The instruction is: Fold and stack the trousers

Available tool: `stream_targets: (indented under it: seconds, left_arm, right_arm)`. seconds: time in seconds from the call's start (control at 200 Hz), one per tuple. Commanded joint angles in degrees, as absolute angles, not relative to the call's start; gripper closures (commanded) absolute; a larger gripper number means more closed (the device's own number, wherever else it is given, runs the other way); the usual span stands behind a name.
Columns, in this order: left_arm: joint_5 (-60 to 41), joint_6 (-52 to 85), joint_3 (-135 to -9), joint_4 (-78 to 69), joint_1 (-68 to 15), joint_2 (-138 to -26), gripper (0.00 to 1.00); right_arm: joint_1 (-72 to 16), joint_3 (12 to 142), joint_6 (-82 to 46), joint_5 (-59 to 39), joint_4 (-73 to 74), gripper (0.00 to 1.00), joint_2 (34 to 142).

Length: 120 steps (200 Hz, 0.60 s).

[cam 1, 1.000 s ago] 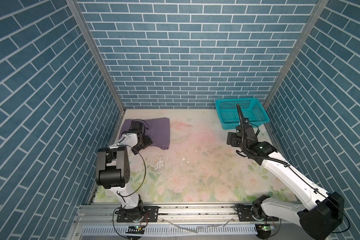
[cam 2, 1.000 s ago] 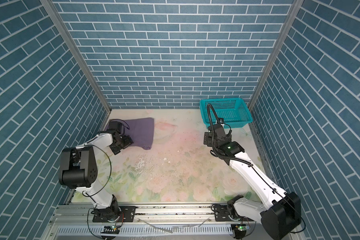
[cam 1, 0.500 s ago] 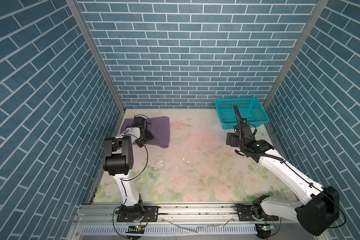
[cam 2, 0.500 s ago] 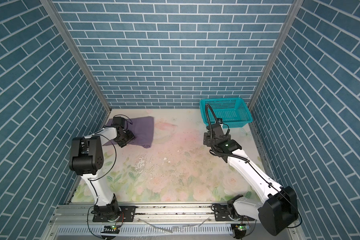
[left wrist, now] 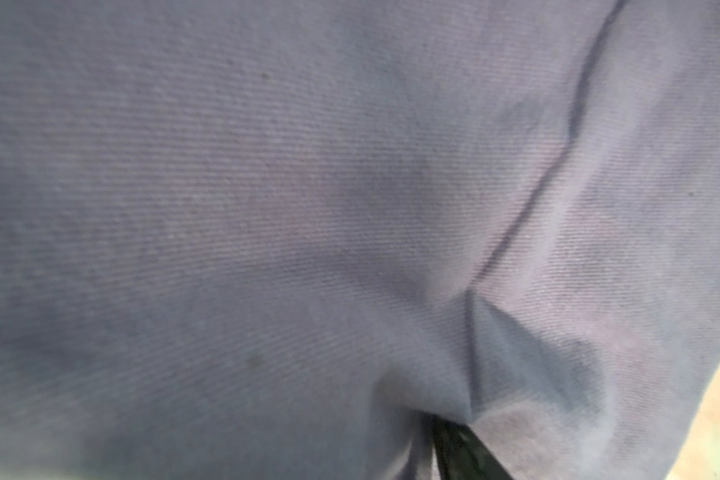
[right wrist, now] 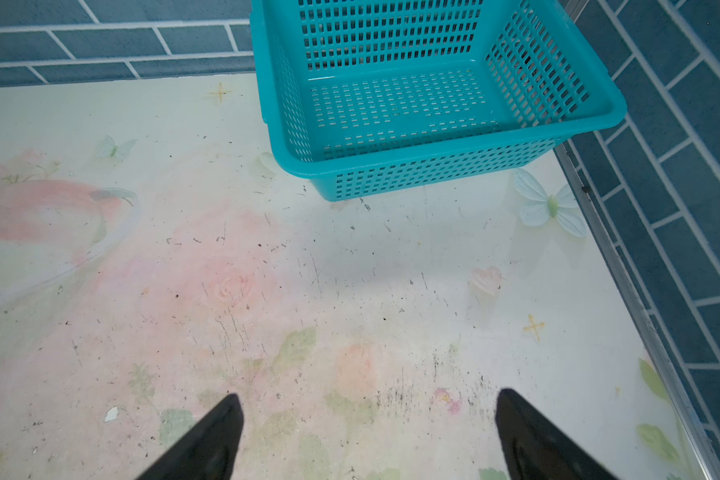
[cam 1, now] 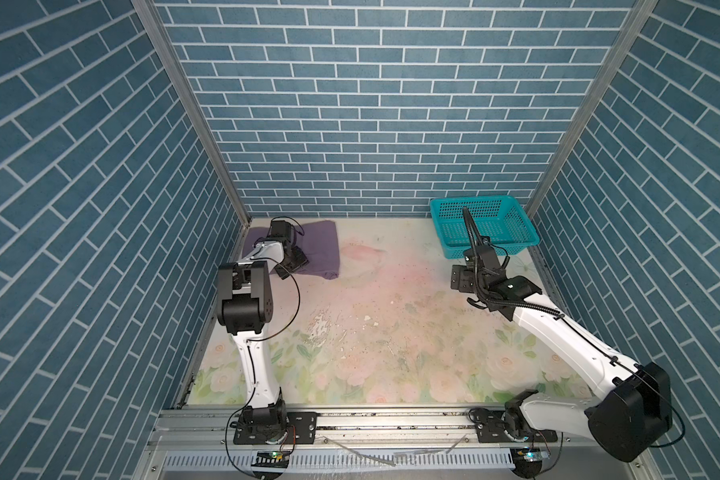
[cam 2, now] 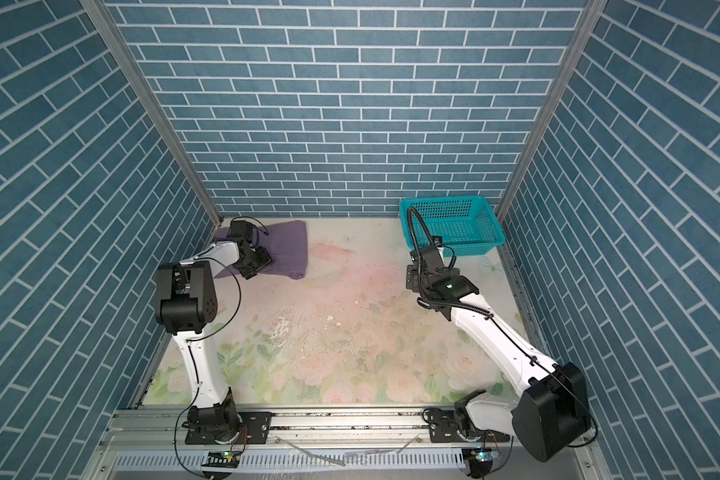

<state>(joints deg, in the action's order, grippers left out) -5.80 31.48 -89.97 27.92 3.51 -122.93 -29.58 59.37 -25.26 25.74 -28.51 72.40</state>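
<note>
The mauve trousers lie folded flat in the back left corner of the table. My left gripper rests low on their front left part, its jaws standing somewhat apart in both top views. In the left wrist view the trousers' cloth fills the frame and bunches over one dark finger; the other finger is hidden, so a pinch cannot be made out. My right gripper hovers open and empty over the table, just in front of the basket.
A teal perforated basket stands empty at the back right, against the wall. Blue brick walls close in the floral table on three sides; a metal rail runs along its front edge.
The left arm's elbow has swung up and toward the back, and its gripper has slid a little further onto the trousers with its jaws narrower. The right arm has shifted slightly.
</note>
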Motion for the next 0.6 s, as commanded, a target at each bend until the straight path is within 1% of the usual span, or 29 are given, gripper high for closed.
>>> stream_targets:
  seconds: [0.0, 0.095, 0.2, 0.215, 0.23, 0.325, 0.435, 0.595]
  left_arm:
    - [-3.4, 28.9, -92.2, 32.3, 4.0, -126.8, 0.25]
    - [-2.0, 28.1, -94.2, 34.1, 4.0, -127.4, 0.15]
    - [-3.7, 28.7, -92.1, 33.3, 3.6, -124.3, 0.08]
    - [-3.8, 28.8, -91.5, 33.0, 3.5, -123.4, 0.02]
    - [-3.7, 28.8, -90.6, 32.7, 3.4, -122.4, 0.01]
    - [-1.9, 29.0, -85.7, 31.9, 2.7, -115.2, 0.01]
    - [1.2, 28.9, -80.2, 32.4, 2.1, -104.2, 0.01]
    - [5.7, 28.9, -74.0, 34.7, 0.6, -87.7, 0.01]
  right_arm:
    - [-29.2, 62.4, -25.6, 27.2, -29.4, 0.05, 72.9]
    - [-29.0, 62.7, -25.2, 27.5, -29.5, 0.05, 73.0]
    - [-28.9, 62.8, -24.6, 28.0, -29.3, 0.05, 72.5]
    - [-28.9, 62.9, -24.5, 28.0, -29.2, 0.05, 72.3]
    - [-28.9, 62.8, -24.3, 28.0, -29.0, 0.05, 72.2]
    - [-28.9, 62.8, -23.0, 27.7, -27.6, 0.05, 70.9]
    - [-28.8, 62.5, -21.5, 27.3, -25.6, 0.04, 68.2]
    - [-28.8, 62.0, -18.6, 29.8, -24.0, 0.02, 62.4]
